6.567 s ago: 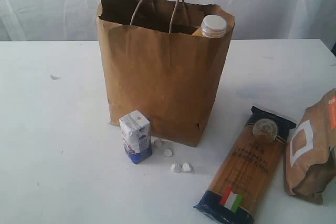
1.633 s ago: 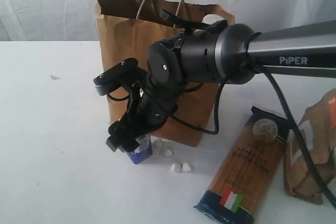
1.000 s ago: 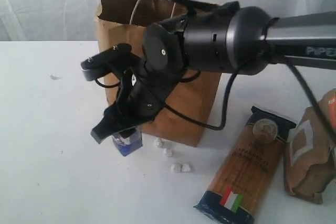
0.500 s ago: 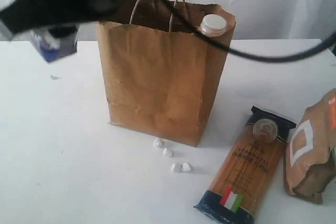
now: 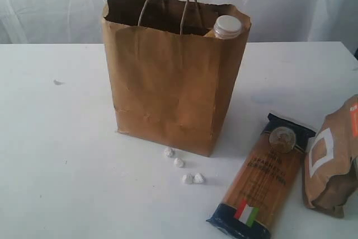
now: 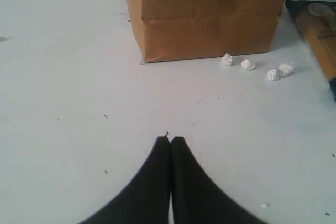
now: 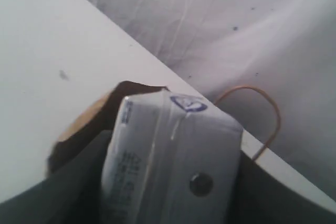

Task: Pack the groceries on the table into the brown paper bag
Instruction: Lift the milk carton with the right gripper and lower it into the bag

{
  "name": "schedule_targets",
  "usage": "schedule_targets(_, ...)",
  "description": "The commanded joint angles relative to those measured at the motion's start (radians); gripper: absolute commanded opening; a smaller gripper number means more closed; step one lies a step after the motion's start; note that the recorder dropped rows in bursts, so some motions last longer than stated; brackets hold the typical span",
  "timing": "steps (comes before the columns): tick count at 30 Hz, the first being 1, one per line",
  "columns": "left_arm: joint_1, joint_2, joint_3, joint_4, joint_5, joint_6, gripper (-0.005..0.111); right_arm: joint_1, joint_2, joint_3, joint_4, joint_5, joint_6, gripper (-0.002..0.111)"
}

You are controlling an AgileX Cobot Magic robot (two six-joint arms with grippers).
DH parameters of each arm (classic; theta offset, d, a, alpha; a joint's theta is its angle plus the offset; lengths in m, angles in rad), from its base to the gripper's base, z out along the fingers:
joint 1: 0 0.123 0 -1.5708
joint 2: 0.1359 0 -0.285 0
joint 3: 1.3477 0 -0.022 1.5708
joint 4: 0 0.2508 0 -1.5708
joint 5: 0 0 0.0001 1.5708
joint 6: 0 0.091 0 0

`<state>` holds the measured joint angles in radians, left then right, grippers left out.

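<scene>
Right pincer [image 7: 170, 192]: clamped on the small white-blue carton [image 7: 168, 150], with a dark jaw on either broad side.
Left pincer [image 6: 170, 141]: tips pressed together, holding nothing, low over the bare table [image 5: 61, 155] in front of the bag.
Carton position: high over the brown paper bag [image 5: 168, 82]; the exterior view catches only a blue corner at the top edge, above the left part of the mouth and close to the handles [image 5: 187, 4].
Risk, rim: the carton seems to hang nearer the bag's edge than its middle. Let go there, it could strike the paper lip and tumble outside, or fold the wall inward.
Risk, handles: the two thin loops stand up beside the path down, so the carton or a jaw could snag one and drag the bag.
Risk, bag: nothing steadies it. It is light paper, and a push from the side would likely slide or tip it.
Risk, bottle: the white-capped yellow grain bottle [image 5: 227, 26] stands in the right corner of the bag with its cap above the rim, so the carton could wedge against it.
Carton make: a boxy, glossy coated card with sharp folds and blue print on white; probably slippery.
Bag make: matte kraft paper, creased, with a ragged top edge and twisted-paper handles.
Left on the table: the dark-blue spaghetti pack [image 5: 260, 180], long, flat and shiny, and the brown pouch [image 5: 330, 163], soft and crumpled, with a white label.
Not groceries: tiny white pebble-like bits [image 5: 179, 162] by the bag's foot.
</scene>
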<state>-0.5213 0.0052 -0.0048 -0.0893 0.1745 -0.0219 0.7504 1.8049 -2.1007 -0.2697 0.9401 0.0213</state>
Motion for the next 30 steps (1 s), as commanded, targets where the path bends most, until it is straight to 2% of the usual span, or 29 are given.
schedule_targets(1, 0.001, -0.005, 0.005, -0.006, 0.000, 0.000, 0.000, -0.053, 0.048, -0.043, 0.006, -0.005, -0.034, 0.000)
schedule_targets(16, 0.001, -0.005, 0.005, -0.006, 0.000, 0.000, 0.000, -0.063, 0.277, -0.149, 0.086, 0.059, -0.128, 0.000)
schedule_targets(30, 0.001, -0.005, 0.005, -0.006, 0.000, 0.000, 0.000, -0.059, 0.169, -0.203, -0.034, 0.150, -0.089, 0.000)
